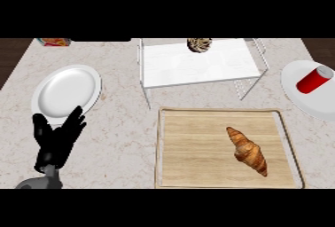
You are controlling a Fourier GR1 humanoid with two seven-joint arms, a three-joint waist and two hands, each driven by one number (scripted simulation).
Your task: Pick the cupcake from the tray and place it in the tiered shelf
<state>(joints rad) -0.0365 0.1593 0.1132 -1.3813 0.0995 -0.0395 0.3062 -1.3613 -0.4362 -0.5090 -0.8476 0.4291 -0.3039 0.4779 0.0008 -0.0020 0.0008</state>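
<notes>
On the marble counter (pixel 124 133), the left hand (pixel 57 142) rests open and empty beside the white plate (pixel 65 91). The cupcake (pixel 200 45) sits on the tiered shelf (pixel 196 64), beyond the wooden tray (pixel 196 150) holding a croissant (pixel 247 150).

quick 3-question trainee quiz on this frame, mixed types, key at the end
1. True or false: the croissant lies on the wooden tray.
2. What stands on the plate at the right edge? A) red can B) bowl C) fork
3. Which hand shows, and are its fingers curled or straight?

Key:
1. True.
2. A, the red can.
3. The left hand, fingers straight, beside the empty white plate.
</notes>
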